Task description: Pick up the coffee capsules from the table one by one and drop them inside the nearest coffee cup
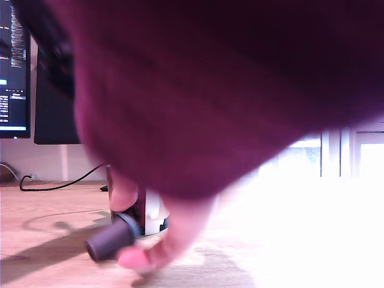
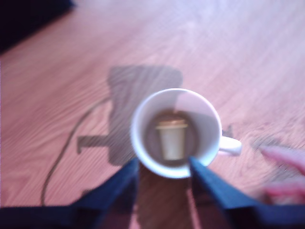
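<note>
One pod in cup: cream pod [image 2: 172, 140] on its side inside the mug [image 2: 143, 152] on the counter [image 2: 248, 62].
Dark pod: [image 1: 109, 241] held in a person's fingers [image 1: 157, 249], beside the mug.
Tool: [image 2: 164, 191] jaws apart, empty, above the mug.
Hidden: a maroon sleeve [image 1: 228, 90] blocks most of the exterior view.

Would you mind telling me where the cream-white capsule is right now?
In the wrist view, the cream-white capsule lies on its side inside the coffee cup, directly beneath the open gripper.
</note>
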Action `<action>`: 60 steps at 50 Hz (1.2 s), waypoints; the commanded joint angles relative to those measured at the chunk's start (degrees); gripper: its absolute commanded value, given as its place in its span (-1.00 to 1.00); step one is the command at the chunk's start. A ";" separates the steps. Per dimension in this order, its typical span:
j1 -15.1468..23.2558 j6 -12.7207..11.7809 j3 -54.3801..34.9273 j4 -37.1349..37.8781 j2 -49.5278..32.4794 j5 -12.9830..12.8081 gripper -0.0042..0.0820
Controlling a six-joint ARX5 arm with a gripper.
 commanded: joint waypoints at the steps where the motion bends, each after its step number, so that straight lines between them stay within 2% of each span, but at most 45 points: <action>1: -0.24 -0.26 0.33 -1.46 -1.01 0.09 -0.93; 10: -0.24 -0.85 -0.55 -4.00 -5.79 -0.11 -0.93; 15: -0.24 -2.19 -1.33 -3.91 -9.01 -0.24 -0.93; 27: 0.11 -3.28 -6.01 -0.90 -14.78 -0.28 -0.93; 44: 0.13 -3.76 -18.08 11.06 -18.93 0.44 -0.93; 51: 0.13 -3.91 -23.80 17.00 -21.05 1.66 -0.93; 60: 0.13 -5.70 -29.75 21.64 -23.67 2.27 -0.93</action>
